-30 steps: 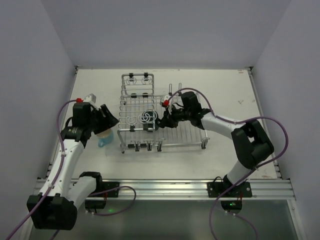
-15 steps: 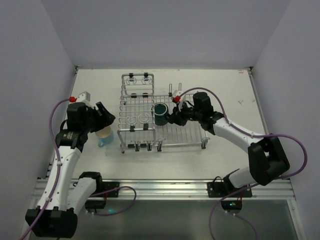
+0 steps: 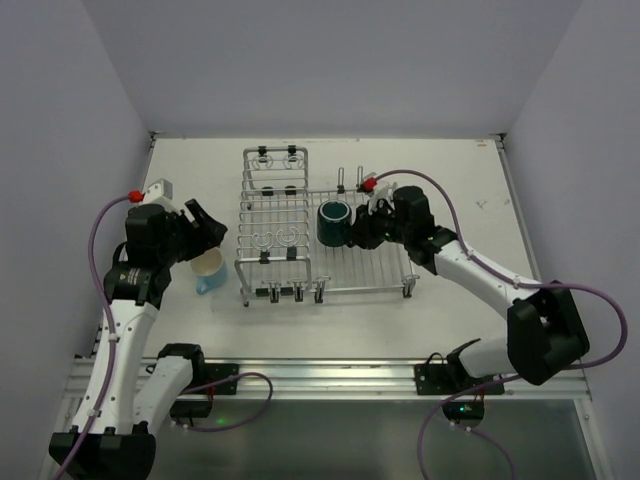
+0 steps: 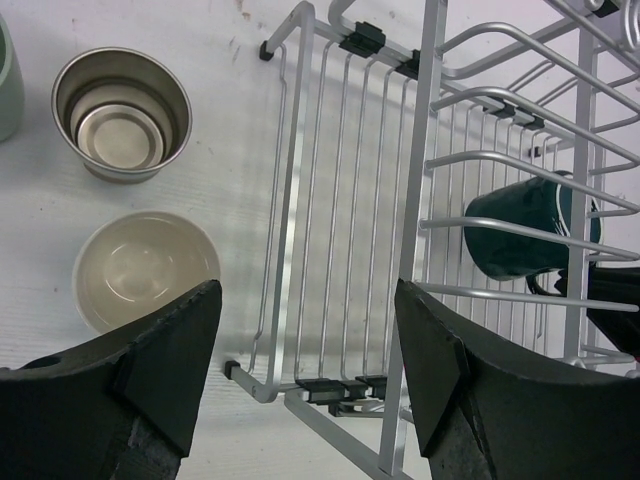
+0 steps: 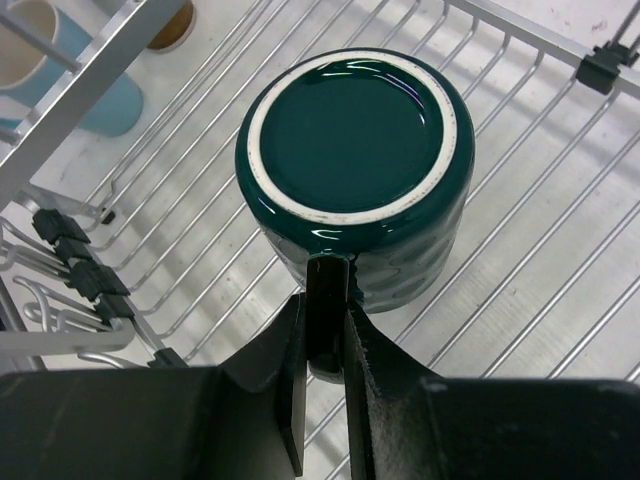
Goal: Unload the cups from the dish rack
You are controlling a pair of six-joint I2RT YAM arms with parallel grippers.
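Since my right claw pinches the teal cup only by its handle, it could swivel against the dish rack.

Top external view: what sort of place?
Probably a lab test cell, not a kitchen: bare white walls around a white table, arms bolted to an aluminium rail, one dish rack.

Bare table lies open at the upper right of the top view, with a narrower strip along the lower edge in front of the rack. Left of the rack it is crowded. A mug stands under the left gripper. The left wrist view shows a steel cup and a green cup at upper left. The raised section fences off the flat grid. Above the grid, the right gripper and its teal cup block the middle.
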